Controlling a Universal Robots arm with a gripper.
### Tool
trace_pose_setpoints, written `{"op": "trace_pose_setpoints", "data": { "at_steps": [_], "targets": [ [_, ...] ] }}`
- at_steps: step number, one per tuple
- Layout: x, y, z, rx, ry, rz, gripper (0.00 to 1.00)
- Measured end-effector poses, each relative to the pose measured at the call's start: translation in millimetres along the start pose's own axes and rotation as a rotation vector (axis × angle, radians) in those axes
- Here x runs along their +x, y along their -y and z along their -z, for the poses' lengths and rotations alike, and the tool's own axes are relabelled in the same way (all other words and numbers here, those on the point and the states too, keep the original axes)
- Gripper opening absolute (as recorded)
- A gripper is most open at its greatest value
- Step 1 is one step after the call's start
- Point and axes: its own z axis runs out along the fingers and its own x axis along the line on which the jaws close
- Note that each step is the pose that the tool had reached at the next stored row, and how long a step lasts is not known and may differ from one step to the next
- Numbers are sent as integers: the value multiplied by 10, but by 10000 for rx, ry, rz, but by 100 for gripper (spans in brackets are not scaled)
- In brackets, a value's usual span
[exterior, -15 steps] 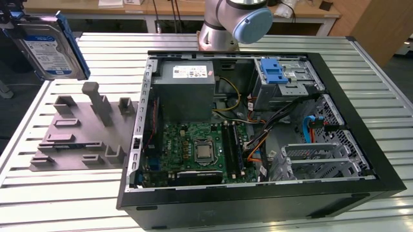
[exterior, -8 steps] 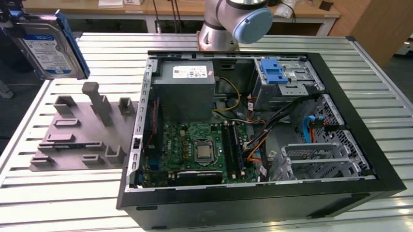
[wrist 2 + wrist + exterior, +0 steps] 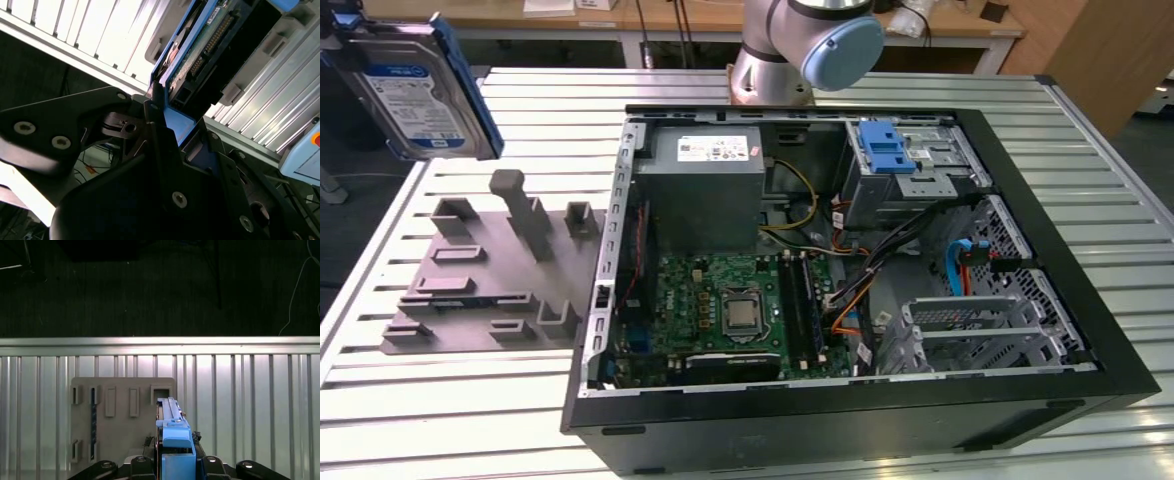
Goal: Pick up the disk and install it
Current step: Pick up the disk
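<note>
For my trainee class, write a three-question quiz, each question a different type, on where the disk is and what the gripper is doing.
1. True or false: the disk rests in the grey fixture.
2. The gripper holds: A nothing, B the disk, C a cable.
3. In the exterior view, the fixture lies on which side of the computer case?
Key: 1 false; 2 B; 3 the exterior view's left.

Gripper-side end of disk (image 3: 174,437) buried in the clamp of gripper (image 3: 175,465); gripper body runs off frame. Exterior view: disk edge clipped by frame, arm (image 3: 807,45) cut off above the joint.
</note>
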Motion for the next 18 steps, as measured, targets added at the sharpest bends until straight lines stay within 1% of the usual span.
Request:
{"op": "trace_pose_setpoints", "data": {
  "at_steps": [18],
  "targets": [
    [-4,-3,151,1,0,0,36]
  ]
}}
